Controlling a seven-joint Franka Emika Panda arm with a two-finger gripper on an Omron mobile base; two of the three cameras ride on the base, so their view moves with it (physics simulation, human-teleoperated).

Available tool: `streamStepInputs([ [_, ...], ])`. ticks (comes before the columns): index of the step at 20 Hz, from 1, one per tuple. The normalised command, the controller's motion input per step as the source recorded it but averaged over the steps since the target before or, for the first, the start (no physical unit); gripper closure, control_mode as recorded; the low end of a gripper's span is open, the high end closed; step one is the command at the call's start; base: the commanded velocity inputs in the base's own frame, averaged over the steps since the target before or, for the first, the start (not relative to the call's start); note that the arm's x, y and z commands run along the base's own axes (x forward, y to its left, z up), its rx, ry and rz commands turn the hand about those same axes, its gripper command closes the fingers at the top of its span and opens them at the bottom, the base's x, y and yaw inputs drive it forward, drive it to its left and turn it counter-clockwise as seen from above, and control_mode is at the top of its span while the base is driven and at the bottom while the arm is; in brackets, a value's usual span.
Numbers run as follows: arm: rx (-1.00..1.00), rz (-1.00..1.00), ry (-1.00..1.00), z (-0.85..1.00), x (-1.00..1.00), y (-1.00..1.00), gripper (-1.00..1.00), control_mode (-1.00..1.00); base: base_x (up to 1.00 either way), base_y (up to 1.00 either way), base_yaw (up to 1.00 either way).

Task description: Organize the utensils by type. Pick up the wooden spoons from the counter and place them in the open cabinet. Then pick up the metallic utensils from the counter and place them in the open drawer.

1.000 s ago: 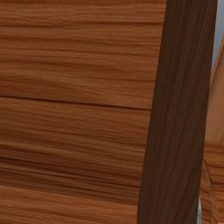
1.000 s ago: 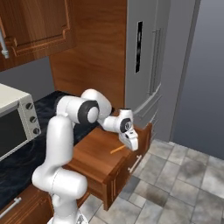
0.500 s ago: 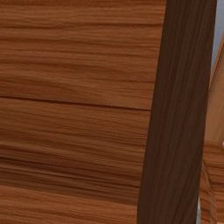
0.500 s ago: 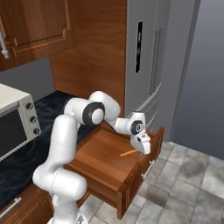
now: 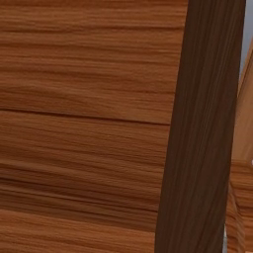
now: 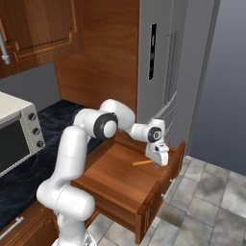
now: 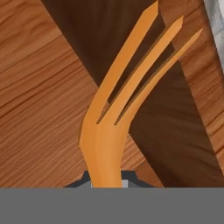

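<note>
You are looking at a wood-panelled kitchen with a dark counter [image 6: 29,168], a microwave [image 6: 17,132] at the left and a tall grey fridge [image 6: 168,72] behind the pulled-out drawer [image 6: 120,182]. The arm reaches over that drawer, and the gripper [image 6: 158,156] hangs near its front corner with the fingers closed tight on the handle of an orange fork [image 7: 127,92], tines pointing away from the hand and above the drawer's wooden floor. You seem to be in the second half of the job: the fork is over the drawer but not yet let go. Whether the spoons are already in the cabinet, you cannot tell from here.
</note>
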Motion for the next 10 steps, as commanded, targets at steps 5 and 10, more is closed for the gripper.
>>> streamStepInputs([
  [5, 0.0, 0.0, -0.01, 0.06, -0.01, 0.44, 1.0, -1.0, 0.0, 0.0, 0.0],
  [10, 0.01, -0.05, 0.0, -0.3, 0.14, 0.5, 1.0, -1.0, 0.0, 0.0, 0.0],
])
